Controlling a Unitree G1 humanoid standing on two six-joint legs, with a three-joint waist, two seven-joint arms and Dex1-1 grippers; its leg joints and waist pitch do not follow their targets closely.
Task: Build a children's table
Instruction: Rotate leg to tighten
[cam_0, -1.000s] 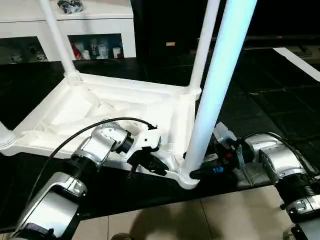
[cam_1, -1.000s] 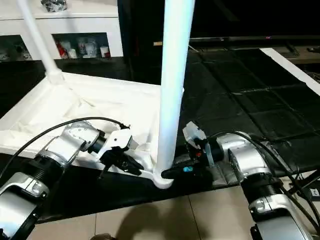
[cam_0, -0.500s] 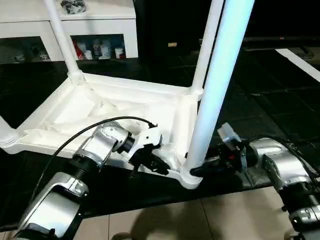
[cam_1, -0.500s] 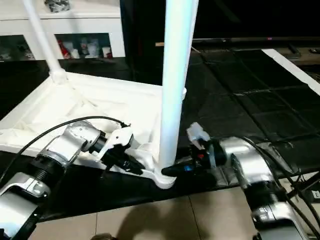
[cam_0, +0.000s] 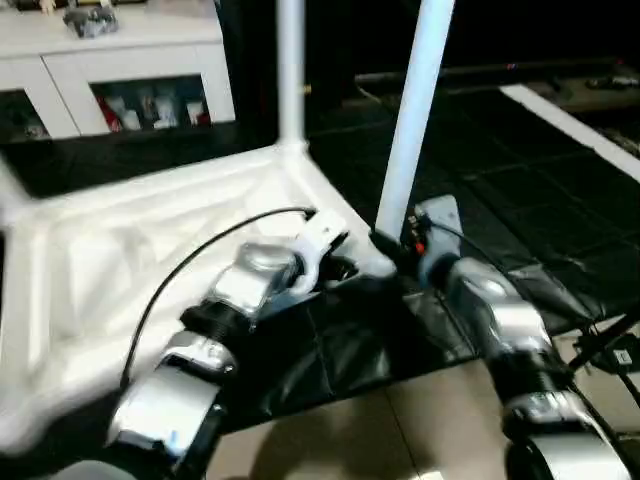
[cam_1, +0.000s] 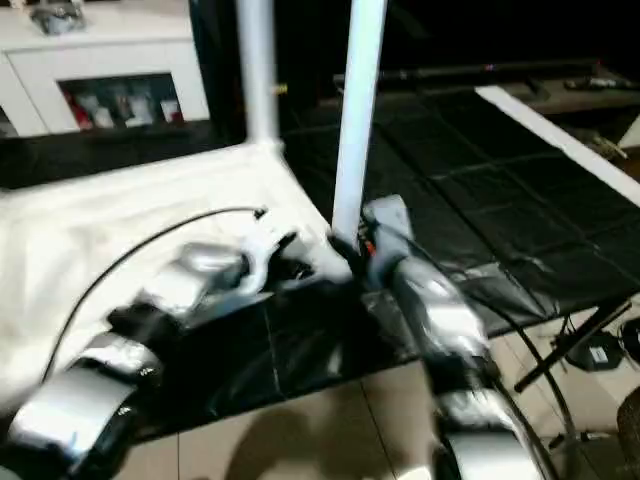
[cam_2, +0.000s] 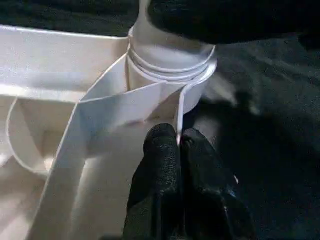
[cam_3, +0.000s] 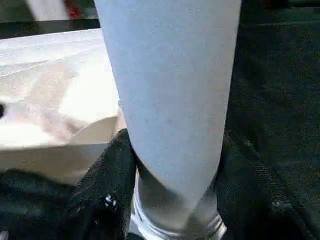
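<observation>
Tabletop (cam_0: 120, 240) upside down on black-covered table, right gripper (cam_3: 170, 200) clamped around upright leg (cam_0: 412, 110) at corner socket (cam_2: 170, 65), left gripper (cam_2: 179, 145) pinched together on tabletop rim.

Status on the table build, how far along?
Done: the tabletop lies underside up with a far leg standing in its corner socket. In hand: the right gripper is clamped round the near leg just above its corner socket, while the left gripper pinches a thin tabletop rib beside it. Left: seating not confirmed; other corners too blurred to judge; the table needs flipping upright.
</observation>
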